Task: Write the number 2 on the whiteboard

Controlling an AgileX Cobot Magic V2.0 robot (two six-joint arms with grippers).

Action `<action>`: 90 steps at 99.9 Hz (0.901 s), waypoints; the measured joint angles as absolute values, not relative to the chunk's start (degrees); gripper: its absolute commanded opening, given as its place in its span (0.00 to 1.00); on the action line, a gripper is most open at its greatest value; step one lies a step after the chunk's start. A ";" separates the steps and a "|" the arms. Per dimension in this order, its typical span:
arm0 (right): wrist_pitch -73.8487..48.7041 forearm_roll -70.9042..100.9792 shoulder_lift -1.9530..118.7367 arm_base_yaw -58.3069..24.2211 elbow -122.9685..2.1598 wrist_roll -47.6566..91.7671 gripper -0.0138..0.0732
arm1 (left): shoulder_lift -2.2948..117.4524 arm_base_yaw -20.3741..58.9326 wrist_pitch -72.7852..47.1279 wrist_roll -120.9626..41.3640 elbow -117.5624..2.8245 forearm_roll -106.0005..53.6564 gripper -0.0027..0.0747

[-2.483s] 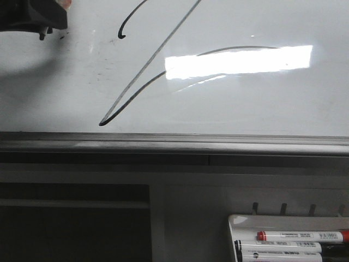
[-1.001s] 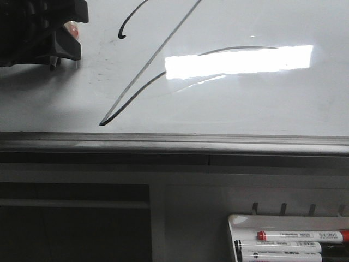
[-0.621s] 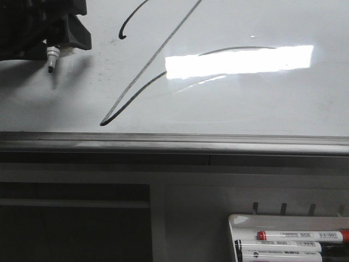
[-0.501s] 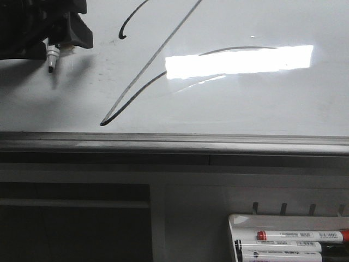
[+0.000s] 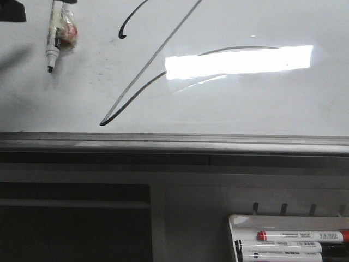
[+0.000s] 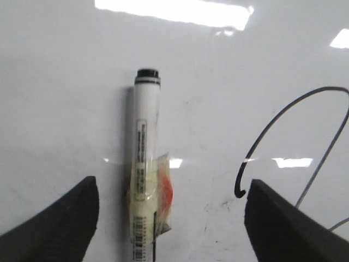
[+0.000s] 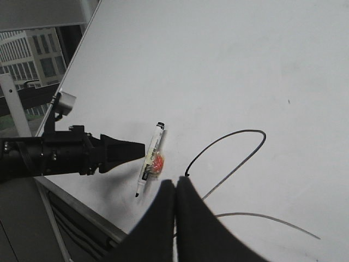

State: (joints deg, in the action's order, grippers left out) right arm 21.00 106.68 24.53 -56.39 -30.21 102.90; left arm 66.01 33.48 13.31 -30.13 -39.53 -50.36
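Number 2 (image 5: 158, 60) drawn on glossy whiteboard (image 5: 262, 103); marker (image 6: 145, 174) lies on it, apparently loose, between my left gripper (image 6: 170, 218) fingers, spread apart; right gripper (image 7: 175, 218) pressed together; windows beyond board edge.

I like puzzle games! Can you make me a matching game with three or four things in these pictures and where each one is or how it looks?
Things:
1. uncapped white marker with a black tip
2. thin black marker-drawn number 2
3. white marker with a red cap
4. left gripper

Places or states:
A. lying in the small white tray
B. drawn across the glossy whiteboard
C. open, holding nothing
D. lying loose on the whiteboard, left of the number

Pairs: 1-D, 2-B, 3-A, 4-C
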 measured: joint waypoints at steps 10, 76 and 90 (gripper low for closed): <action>21.00 106.68 24.53 -56.39 -30.21 102.90 0.07 | 62.61 33.48 13.20 -34.75 -39.53 -50.36 0.70; 23.40 106.68 13.91 -56.39 -16.98 109.47 0.07 | 21.65 33.48 -9.20 -46.78 -29.76 -49.49 0.01; 23.40 106.68 12.63 -56.39 -15.51 109.47 0.07 | 16.10 33.48 -12.04 -46.78 -26.78 -49.13 0.01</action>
State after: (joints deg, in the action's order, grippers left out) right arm 23.40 106.68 12.63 -56.39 -15.51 109.47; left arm 16.10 33.48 -12.04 -46.78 -26.78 -49.13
